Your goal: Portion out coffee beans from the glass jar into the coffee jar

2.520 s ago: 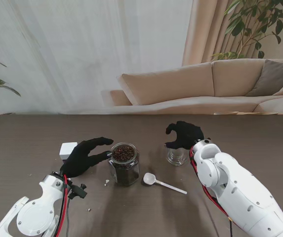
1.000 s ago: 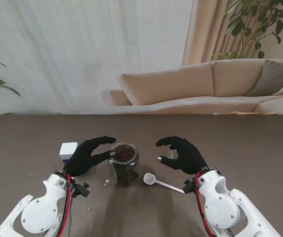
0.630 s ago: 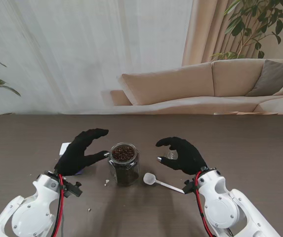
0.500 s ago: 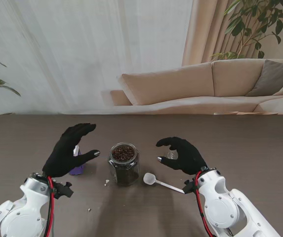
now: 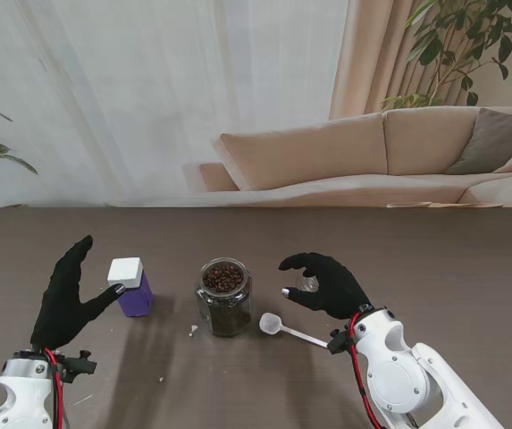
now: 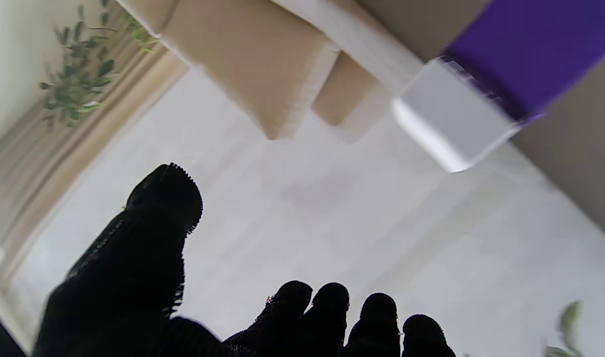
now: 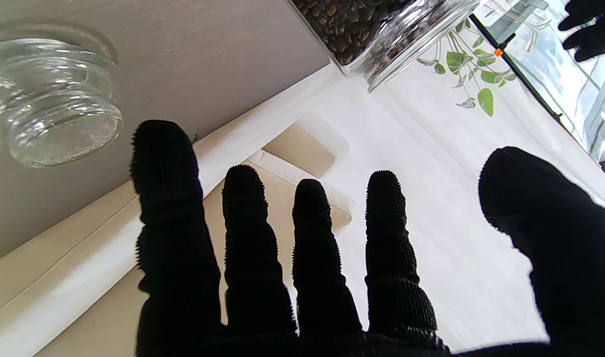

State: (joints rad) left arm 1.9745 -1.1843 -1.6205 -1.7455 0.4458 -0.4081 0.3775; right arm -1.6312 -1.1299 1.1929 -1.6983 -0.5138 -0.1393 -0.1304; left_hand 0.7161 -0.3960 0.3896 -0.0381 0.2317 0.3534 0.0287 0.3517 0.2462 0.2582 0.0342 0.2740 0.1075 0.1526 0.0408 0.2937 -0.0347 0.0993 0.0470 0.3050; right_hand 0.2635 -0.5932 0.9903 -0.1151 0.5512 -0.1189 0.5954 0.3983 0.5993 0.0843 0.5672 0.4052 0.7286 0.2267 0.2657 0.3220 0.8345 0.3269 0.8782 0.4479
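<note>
- Left hand: released, fingers spread, holding nothing. Has pulled back leftward and nearer to me since 0.5 s ago, when it sat right by the purple container; 1 s ago its fingers were at the glass jar's rim.
- Its thumb tip is now near the purple container w/ white cap, apart from it as far as the stand view shows. Left wrist view: same container close ahead, blurred.
- Right hand: released, fingers curled loosely, grasping nothing; pose approx same as 0.5 s ago.
- Coffee jar: small clear glass, mostly hidden behind right hand's fingers in stand view; right wrist view shows it on the surface, looks empty.
- Glass jar: hexagonal, open top, filled w/ coffee beans almost to the rim, mid-surface between the hands; unmoved.
- White spoon: lies on the surface just right of the glass jar, bowl toward it, near the right wrist.
</note>
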